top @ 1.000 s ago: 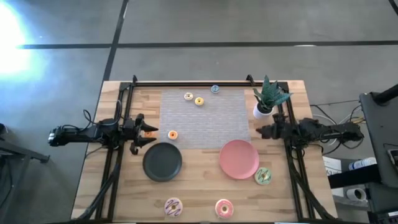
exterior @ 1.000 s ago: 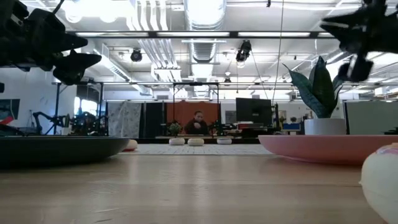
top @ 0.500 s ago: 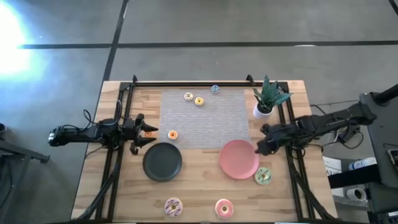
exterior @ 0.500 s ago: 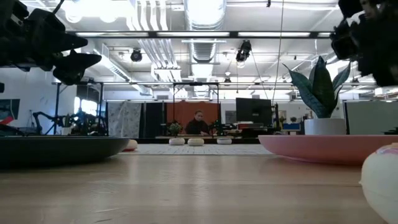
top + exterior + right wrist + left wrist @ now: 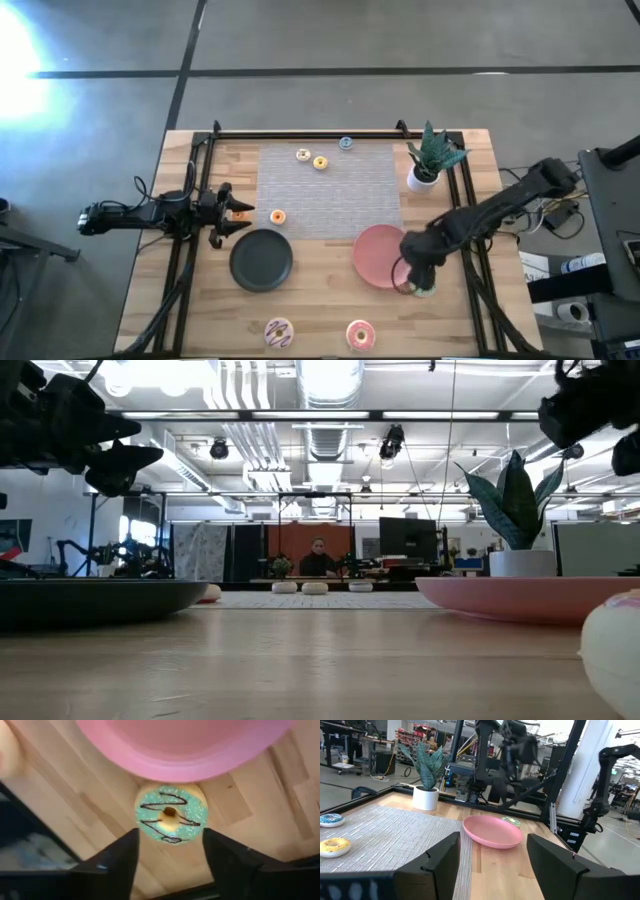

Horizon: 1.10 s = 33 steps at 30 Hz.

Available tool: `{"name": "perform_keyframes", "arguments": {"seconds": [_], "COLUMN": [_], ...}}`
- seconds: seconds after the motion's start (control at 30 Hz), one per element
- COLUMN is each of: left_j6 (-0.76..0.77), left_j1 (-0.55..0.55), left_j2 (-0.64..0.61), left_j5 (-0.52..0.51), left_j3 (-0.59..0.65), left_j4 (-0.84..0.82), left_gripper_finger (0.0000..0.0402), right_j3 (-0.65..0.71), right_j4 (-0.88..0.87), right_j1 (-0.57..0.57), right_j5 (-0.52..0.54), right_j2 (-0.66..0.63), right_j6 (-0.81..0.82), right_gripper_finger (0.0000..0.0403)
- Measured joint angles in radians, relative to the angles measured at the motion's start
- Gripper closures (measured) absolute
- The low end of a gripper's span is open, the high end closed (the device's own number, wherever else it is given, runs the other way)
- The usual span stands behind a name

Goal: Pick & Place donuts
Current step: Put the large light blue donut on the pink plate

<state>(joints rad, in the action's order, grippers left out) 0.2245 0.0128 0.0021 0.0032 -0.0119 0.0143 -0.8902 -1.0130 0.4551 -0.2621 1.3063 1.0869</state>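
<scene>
With my right jaws point(image 5: 170, 852) spread above it, the green donut point(image 5: 171, 813) lies flat on the worktop, touching the pink plate point(image 5: 185, 745). It looks light, stiff and smooth; I judge opposite outer rims the best hold. My left jaws point(image 5: 228, 214) wait, spread, beside the dark plate point(image 5: 261, 260).

donuts point(image 5: 278, 332): 3 large, 5 tiny | plates point(image 5: 261, 260): 2 | potted plant point(image 5: 425, 165): 1 | mat point(image 5: 340, 195): 1
</scene>
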Motion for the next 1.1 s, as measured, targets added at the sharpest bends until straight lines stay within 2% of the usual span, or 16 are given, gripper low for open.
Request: {"name": "perform_keyframes", "arguments": {"seconds": [0.1, 0.23, 0.53, 0.67, 0.87, 1.0, 1.1], "left_j6": [0.000, 0.000, 0.000, 0.000, 0.000, 0.000, 0.000], "left_j1": [0.000, 0.000, 0.000, 0.000, 0.000, 0.000, 0.000], "left_j2": [0.000, 0.000, 0.001, 0.002, 0.002, 0.002, 0.002], "left_j5": [0.000, 0.000, 0.000, 0.000, 0.000, 0.000, 0.000], "left_j3": [0.000, 0.000, 0.000, 0.000, 0.000, 0.000, 0.000], "left_j4": [0.000, 0.000, 0.000, 0.000, 0.000, 0.000, 0.000], "left_gripper_finger": [0.0197, 0.0197, 0.0197, 0.0197, 0.0197, 0.0197, 0.0197], "right_j3": [-0.006, 0.034, 0.207, 0.273, 0.347, 0.394, 0.403], "right_j4": [0.002, 0.010, 0.161, 0.278, 0.332, 0.397, 0.416], "right_j1": [0.063, 0.121, 0.134, 0.136, 0.136, 0.135, 0.135], "right_j5": [-0.001, 0.000, 0.063, 0.060, 0.138, 0.111, 0.096], "right_j2": [0.064, 0.082, -0.028, -0.045, -0.042, -0.048, -0.050], "right_j6": [-0.047, 0.003, 0.134, 0.132, 0.130, 0.120, 0.106], "right_gripper_finger": [0.0155, 0.0147, 0.0173, 0.0177, 0.0177, 0.0181, 0.0206]}}
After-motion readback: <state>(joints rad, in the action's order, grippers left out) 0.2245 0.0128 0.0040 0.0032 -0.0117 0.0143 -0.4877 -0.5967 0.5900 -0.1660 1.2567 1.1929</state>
